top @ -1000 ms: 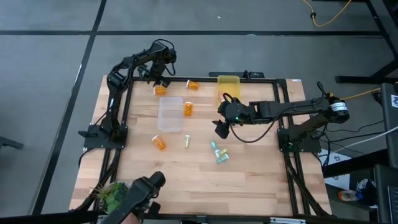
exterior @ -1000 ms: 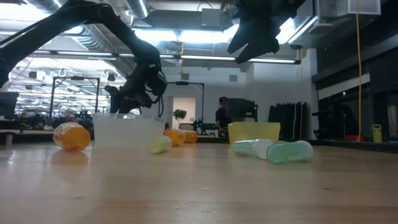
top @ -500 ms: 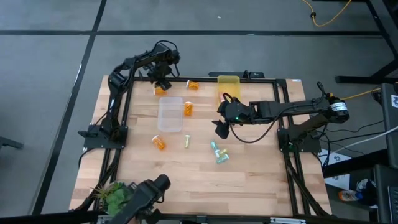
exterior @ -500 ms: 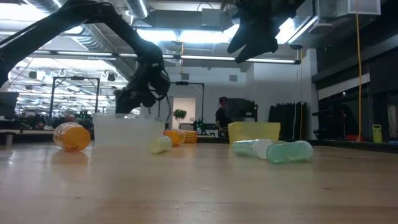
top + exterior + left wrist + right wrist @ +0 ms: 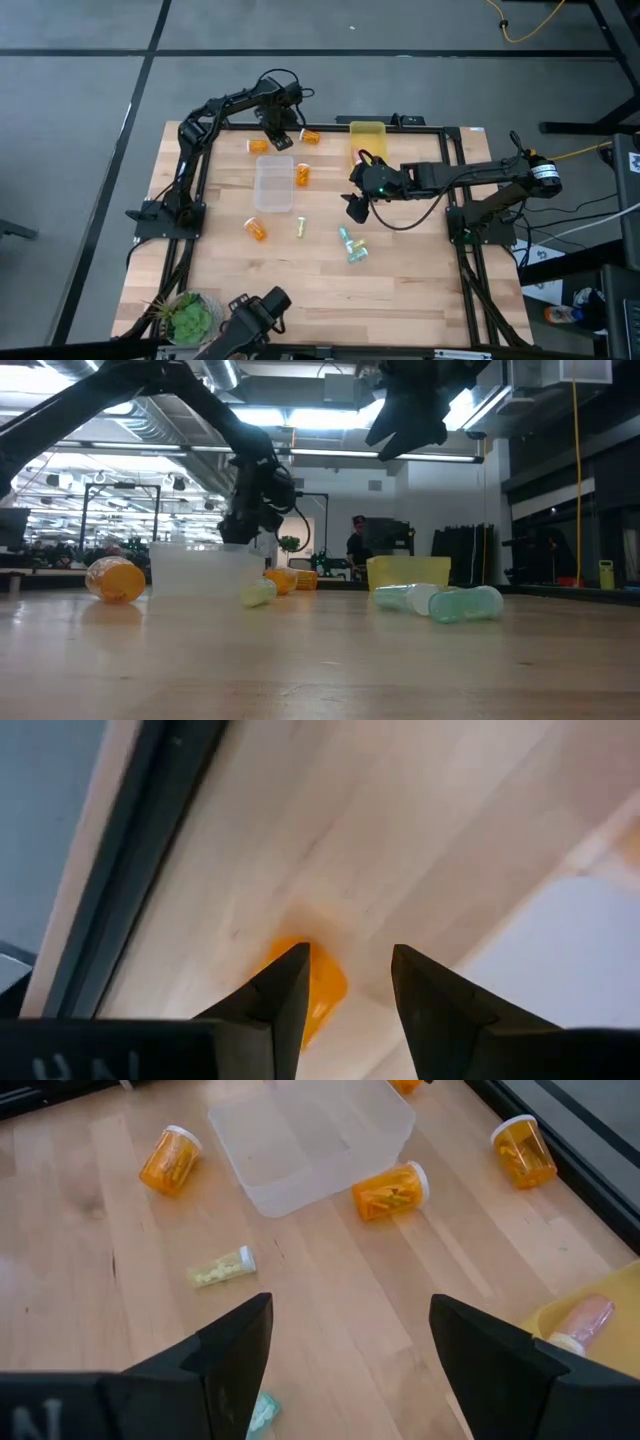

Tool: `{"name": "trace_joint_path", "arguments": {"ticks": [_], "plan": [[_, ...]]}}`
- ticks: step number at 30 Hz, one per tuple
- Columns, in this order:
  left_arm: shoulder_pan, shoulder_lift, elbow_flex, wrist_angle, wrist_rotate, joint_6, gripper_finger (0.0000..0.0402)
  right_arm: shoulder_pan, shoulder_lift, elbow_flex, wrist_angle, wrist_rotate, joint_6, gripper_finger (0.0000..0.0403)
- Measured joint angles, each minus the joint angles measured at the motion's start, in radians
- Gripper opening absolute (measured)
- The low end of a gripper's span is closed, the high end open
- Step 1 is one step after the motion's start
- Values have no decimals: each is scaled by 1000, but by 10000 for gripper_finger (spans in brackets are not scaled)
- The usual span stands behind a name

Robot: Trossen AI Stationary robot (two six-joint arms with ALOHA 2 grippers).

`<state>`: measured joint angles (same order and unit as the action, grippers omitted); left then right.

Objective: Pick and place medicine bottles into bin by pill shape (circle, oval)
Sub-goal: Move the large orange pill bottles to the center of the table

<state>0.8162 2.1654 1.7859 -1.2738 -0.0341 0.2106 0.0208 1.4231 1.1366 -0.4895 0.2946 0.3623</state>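
Orange bottle (image 5: 257, 145): lying at the table's far left edge, beyond the clear bin (image 5: 273, 183). Left gripper (image 5: 279, 133) hovers just right of it, fingers parted, nothing held. Right gripper (image 5: 354, 207) open, empty, well apart.

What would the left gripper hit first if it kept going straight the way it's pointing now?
Most likely the orange bottle lying on the table near the far edge. It sits just beyond the left gripper, partly behind one open finger rather than centred in the gap. Depth is unclear, so the wood could come first.
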Motion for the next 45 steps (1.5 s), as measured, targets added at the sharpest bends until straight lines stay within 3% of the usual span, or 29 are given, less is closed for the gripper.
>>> {"name": "trace_joint_path", "arguments": {"ticks": [4,8,10,15,21,30,34,38,42,45], "plan": [[-2,-4,0,4,-88,-103,137,0,0,0,-10,-1,-1,272],[0,-34,16,-60,-304,-156,137,0,0,0,-9,0,0,272],[11,-43,36,-148,-350,-153,137,0,0,0,-9,0,0,272],[84,-45,65,-217,-350,-70,137,0,0,0,-1,0,5,272],[175,-44,65,-214,-196,-16,137,0,0,0,-7,-12,35,272],[150,-44,65,-94,-192,113,137,0,0,0,14,-1,23,272],[134,-44,65,-93,-246,104,137,-1,0,0,14,-1,23,272],[119,-44,65,-139,-260,-34,137,-1,0,0,14,0,22,272],[108,-30,66,-176,-392,-78,137,-1,0,0,14,0,21,272],[124,9,66,-256,-415,-86,136,-1,0,0,14,-1,21,272]]}}
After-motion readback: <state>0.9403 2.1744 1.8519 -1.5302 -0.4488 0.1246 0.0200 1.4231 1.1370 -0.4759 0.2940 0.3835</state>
